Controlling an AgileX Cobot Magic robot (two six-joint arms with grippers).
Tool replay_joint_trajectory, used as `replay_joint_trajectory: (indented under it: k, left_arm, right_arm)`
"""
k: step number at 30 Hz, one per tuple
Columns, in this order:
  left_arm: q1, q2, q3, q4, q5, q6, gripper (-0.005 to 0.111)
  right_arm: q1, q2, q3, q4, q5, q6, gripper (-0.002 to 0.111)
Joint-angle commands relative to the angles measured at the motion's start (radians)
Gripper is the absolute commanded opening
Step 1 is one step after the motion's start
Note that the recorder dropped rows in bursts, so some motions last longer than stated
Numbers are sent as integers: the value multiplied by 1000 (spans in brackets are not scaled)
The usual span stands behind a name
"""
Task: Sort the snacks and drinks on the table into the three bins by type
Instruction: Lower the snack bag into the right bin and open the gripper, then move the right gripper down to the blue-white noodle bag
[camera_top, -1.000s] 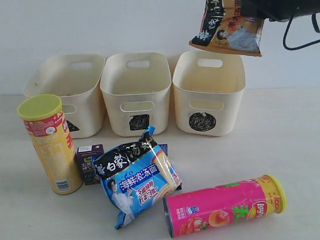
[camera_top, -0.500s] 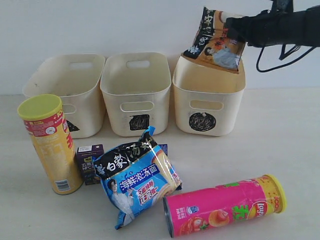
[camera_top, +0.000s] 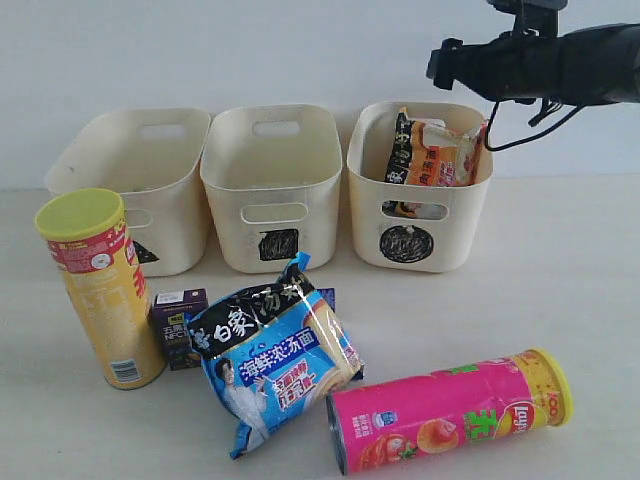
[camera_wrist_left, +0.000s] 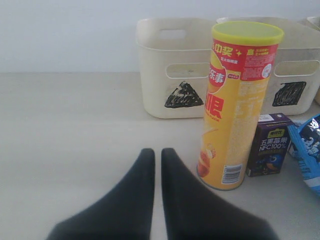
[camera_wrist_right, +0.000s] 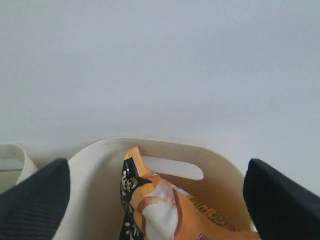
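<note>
Right gripper (camera_wrist_right: 157, 197): upper right of the frame, above the circle-marked bin (camera_top: 462, 215), jaws spread wide, holding nothing. Orange-black noodle packet (camera_top: 432, 155): standing on edge inside that bin, right end of the row. Square-marked bin (camera_top: 228, 200) centre, triangle-marked bin (camera_top: 178, 195) left. Left gripper (camera_wrist_left: 156, 152): jaws closed together, empty, well above the worktop (camera_top: 570, 290). Lower frame, on the worktop: yellow tube (camera_top: 100, 290) upright at left, purple carton (camera_top: 180, 320) beside it, blue-white packet (camera_top: 275, 360) centre, pink tube (camera_top: 450, 410) lying on its side at right.
</note>
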Motion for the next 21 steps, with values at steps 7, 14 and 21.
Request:
replay_joint_trajectory:
  k: [7, 14, 21]
  left_arm:
    - [1, -4, -2, -2, -8, -8, 4]
    - [1, -4, -2, -2, -8, -8, 4]
    - [1, -4, -2, -2, -8, -8, 4]
  right_arm:
    - [-1, -67, -8, -162, 191, -26, 4]
    - [-1, -155, -8, -609, 305, 284, 0]
    - [-1, -234, -8, -1012, 440, 636, 0]
